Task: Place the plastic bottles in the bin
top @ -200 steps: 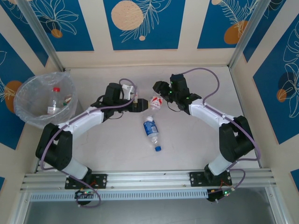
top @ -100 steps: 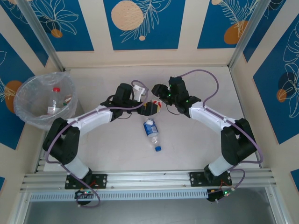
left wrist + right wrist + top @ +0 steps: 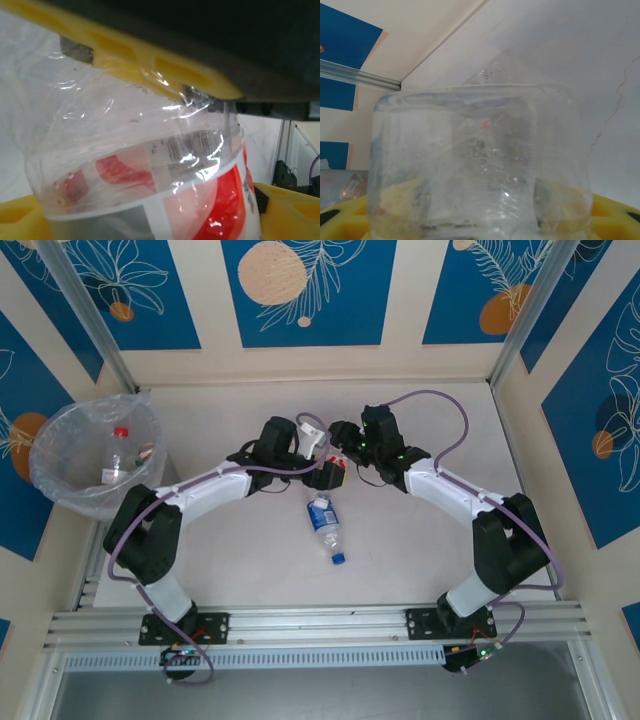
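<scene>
Red-label bottle (image 3: 150, 170): clear, with a red and white label, at the middle of the table (image 3: 430, 550), between the two grippers.
Right gripper (image 3: 342, 448): clenched on this bottle, grasping it.
Left gripper (image 3: 330, 473): yellow fingers (image 3: 165, 67) on either side of the bottle; whether it grips firmly, I cannot tell.
Blue-label bottle (image 3: 322, 520): lying on the table just below the grippers, blue cap toward the near edge.
Bin (image 3: 55, 475): far left, well apart from the grippers; a red-capped bottle (image 3: 118, 455) lies inside.

light: bright, even | shadows: faint, soft | glare: white glints on bottle (image 3: 200, 165) | focus: top view sharp, wrist close-ups blurred
</scene>
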Robot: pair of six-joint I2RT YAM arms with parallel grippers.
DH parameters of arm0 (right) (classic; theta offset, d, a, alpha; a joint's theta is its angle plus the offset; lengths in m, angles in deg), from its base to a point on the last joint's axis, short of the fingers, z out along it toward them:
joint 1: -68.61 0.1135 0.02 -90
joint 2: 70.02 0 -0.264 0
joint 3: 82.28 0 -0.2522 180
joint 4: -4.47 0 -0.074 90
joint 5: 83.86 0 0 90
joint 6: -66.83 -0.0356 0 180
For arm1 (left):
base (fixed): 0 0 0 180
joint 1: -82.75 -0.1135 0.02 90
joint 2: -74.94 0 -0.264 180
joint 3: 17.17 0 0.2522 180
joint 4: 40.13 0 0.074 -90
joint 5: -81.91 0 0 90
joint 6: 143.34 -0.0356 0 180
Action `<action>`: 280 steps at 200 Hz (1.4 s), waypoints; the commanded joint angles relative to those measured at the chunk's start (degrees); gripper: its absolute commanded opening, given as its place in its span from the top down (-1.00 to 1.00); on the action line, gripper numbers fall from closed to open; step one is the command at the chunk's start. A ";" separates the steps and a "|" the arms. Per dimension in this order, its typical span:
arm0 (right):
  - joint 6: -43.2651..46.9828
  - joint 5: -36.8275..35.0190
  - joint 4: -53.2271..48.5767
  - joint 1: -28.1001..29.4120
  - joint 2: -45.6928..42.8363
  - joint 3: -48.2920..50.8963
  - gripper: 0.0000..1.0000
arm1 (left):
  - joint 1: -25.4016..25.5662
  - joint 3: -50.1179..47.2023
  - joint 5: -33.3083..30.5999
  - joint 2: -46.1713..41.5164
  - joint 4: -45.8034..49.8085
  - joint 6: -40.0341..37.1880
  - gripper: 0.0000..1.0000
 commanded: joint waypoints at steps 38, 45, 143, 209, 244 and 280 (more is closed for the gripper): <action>-1.39 0.02 -2.25 0.22 0.07 -3.01 -0.22 | 0.53 1.92 -0.59 0.41 0.79 -1.74 -0.50; -1.44 -0.15 -2.70 0.21 -0.04 -2.95 -0.27 | 0.54 1.81 -0.68 0.34 0.55 -1.51 -0.49; 1.21 -1.99 -10.10 -1.80 -5.52 -1.85 -0.73 | 0.42 2.07 -2.19 1.47 -1.72 1.01 -0.38; 4.55 -9.09 -15.19 -2.41 -10.68 -0.91 -0.99 | 0.12 2.13 -4.37 0.49 -0.24 0.84 -0.36; 9.16 -8.60 -18.53 -3.13 -13.33 -0.67 -0.99 | -0.34 2.56 -7.35 -1.30 3.44 -0.52 -0.35; 9.82 -9.30 -18.50 -3.13 -17.76 2.32 -0.99 | -1.08 0.69 -11.43 -4.79 3.28 0.64 -0.32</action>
